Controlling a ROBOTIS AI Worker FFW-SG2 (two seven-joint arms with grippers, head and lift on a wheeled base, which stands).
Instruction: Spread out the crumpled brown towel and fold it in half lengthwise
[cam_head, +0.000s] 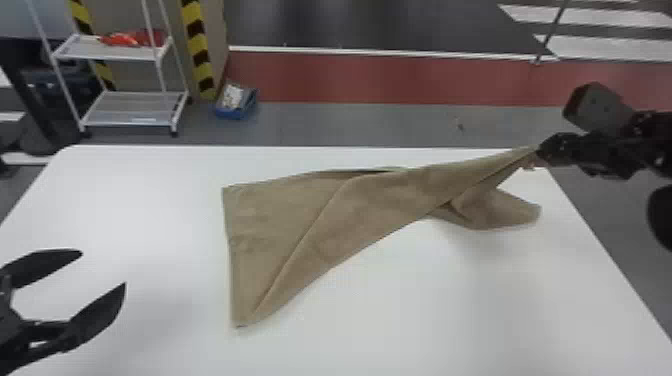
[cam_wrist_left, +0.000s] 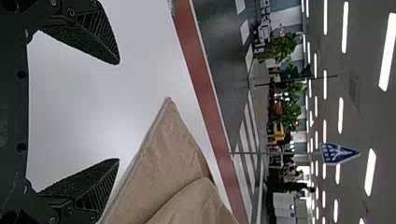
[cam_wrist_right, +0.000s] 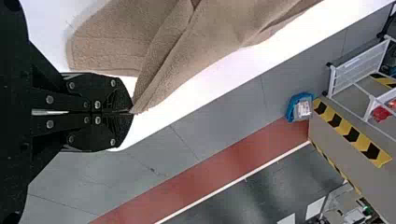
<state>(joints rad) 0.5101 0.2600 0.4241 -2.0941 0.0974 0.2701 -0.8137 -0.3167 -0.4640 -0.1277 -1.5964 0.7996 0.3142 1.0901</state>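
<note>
The brown towel (cam_head: 320, 220) lies partly spread across the white table, with a diagonal fold and a loose flap at its right. My right gripper (cam_head: 540, 150) holds its far right corner slightly above the table's far right edge. In the right wrist view, the right gripper (cam_wrist_right: 130, 112) is shut on that corner of the towel (cam_wrist_right: 187, 51). My left gripper (cam_head: 102, 270) stands open over the table's left side, apart from the towel's left edge. The left wrist view has the left gripper (cam_wrist_left: 119, 111) with nothing between its fingers and a towel corner (cam_wrist_left: 173, 144) beyond them.
The white table (cam_head: 450, 320) extends around the towel, its far edge running behind it. Past that edge, a wheeled white shelf (cam_head: 132, 107) and a blue bin (cam_head: 236, 102) stand on the floor at the back left.
</note>
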